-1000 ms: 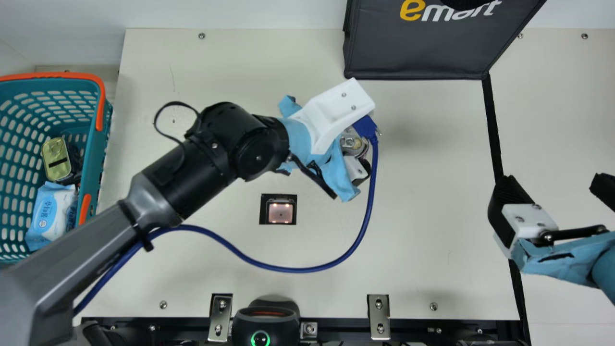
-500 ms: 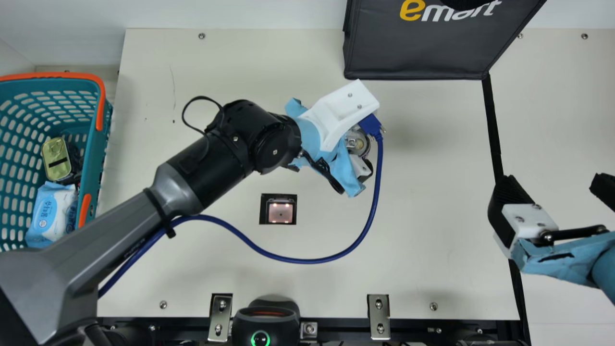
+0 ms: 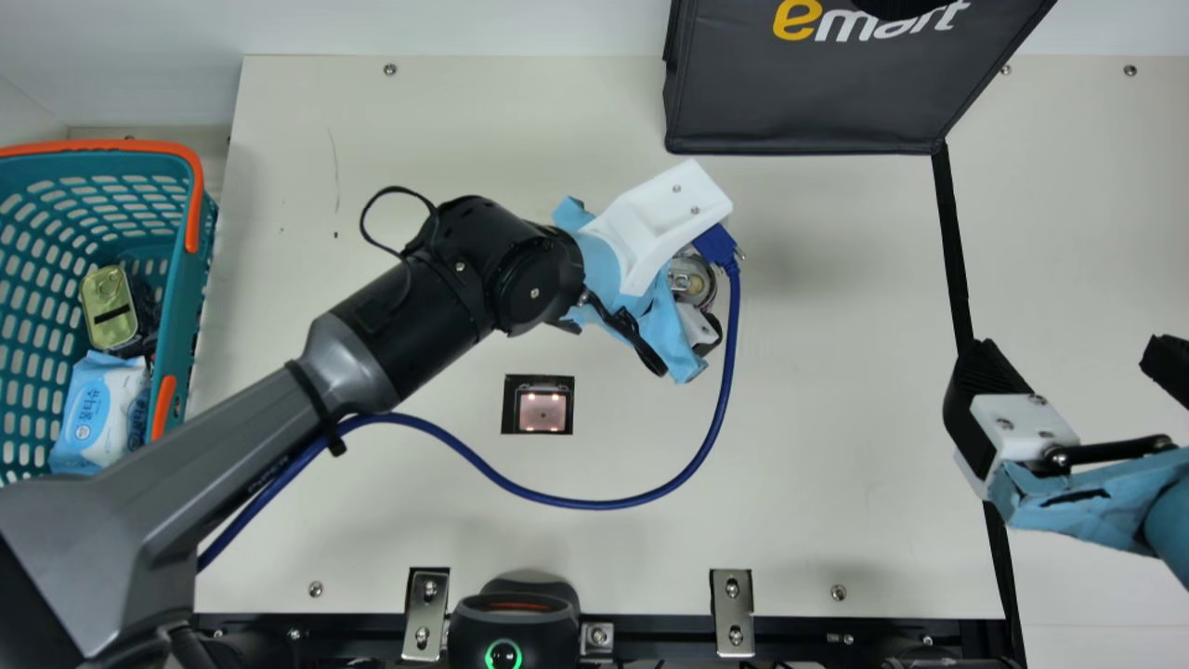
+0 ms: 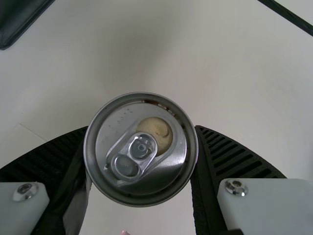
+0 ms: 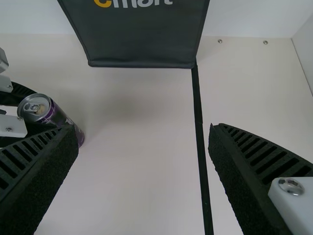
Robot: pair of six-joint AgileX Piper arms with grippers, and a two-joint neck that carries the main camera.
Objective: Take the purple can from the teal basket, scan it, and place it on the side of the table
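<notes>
Purple can [image 5: 53,115] grasped by left gripper [image 4: 141,147], a finger pressed to either side just below the lid; lower body left free, presumably so that the base can be met by the table [image 3: 836,390] first. Can seen about upright, lid up; whether the base is touching cannot be told. Can located right of and farther than the scan window [image 3: 542,412], nearer than the black bag [image 3: 808,93]. Offset from the window suggests that placing, not scanning, is in hand; a completed read cannot be confirmed. Right gripper [image 5: 143,131] held spread with nothing gripped, over the right side, likely parked so that the set-down spot is not crowded. Blue cable [image 3: 594,505] looped beside the left wrist; snagging judged possible on retreat. Base contact should be secured before release, lest the can be tipped.
</notes>
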